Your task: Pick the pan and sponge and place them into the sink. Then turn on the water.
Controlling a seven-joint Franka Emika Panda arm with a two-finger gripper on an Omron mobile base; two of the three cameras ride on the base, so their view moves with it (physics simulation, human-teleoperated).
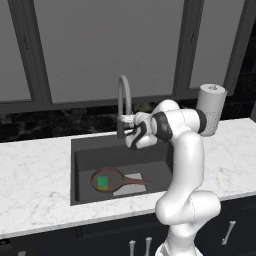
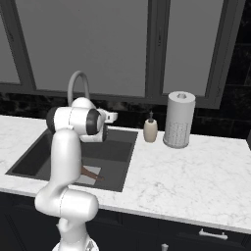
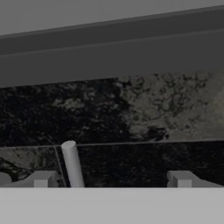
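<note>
Left base view: pan (image 1: 108, 178) with sponge (image 1: 102, 182) on it is seen already in sink (image 1: 85, 150), open gripper (image 1: 128, 120) is held at faucet (image 1: 123, 102), water not yet on.

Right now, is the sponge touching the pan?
Touching. The left base view shows the sponge lying flat inside the pan on the sink floor.

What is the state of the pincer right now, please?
Pincer: open and holding nothing, up at the faucet; the pan and the sponge lie in the sink.
</note>
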